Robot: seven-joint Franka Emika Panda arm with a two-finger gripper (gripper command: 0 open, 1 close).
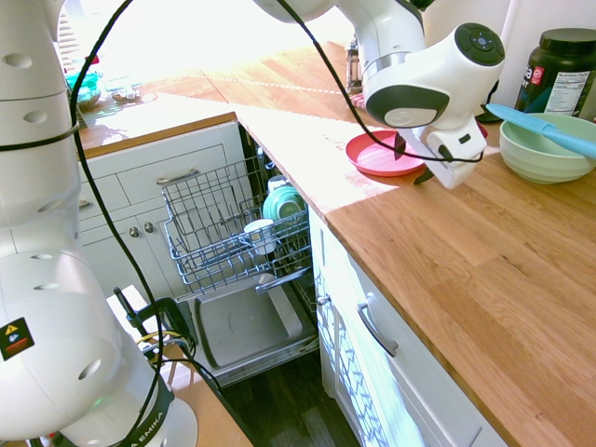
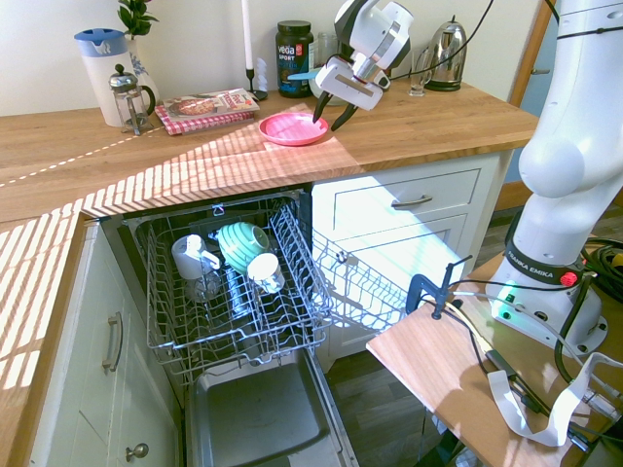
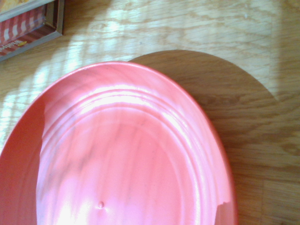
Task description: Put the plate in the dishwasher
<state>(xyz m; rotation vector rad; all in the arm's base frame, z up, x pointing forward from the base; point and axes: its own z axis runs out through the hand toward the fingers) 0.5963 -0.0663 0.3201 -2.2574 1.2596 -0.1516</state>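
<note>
Hovering pincer (image 2: pixel 330 114) — jaws apart, plate (image 2: pixel 293 128), "vega" tub (image 2: pixel 294 57)

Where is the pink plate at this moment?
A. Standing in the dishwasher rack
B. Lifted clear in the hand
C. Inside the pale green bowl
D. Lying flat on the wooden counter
D. The plate lies flat on the wooden counter, with the hand poised at its rim.

Bare counter (image 2: pixel 224 156) lay at the plate's (image 2: pixel 292 127) seven o'clock; a green bowl (image 1: pixel 545 149) and dark jar (image 2: pixel 294 56) blocked its one o'clock.
</note>
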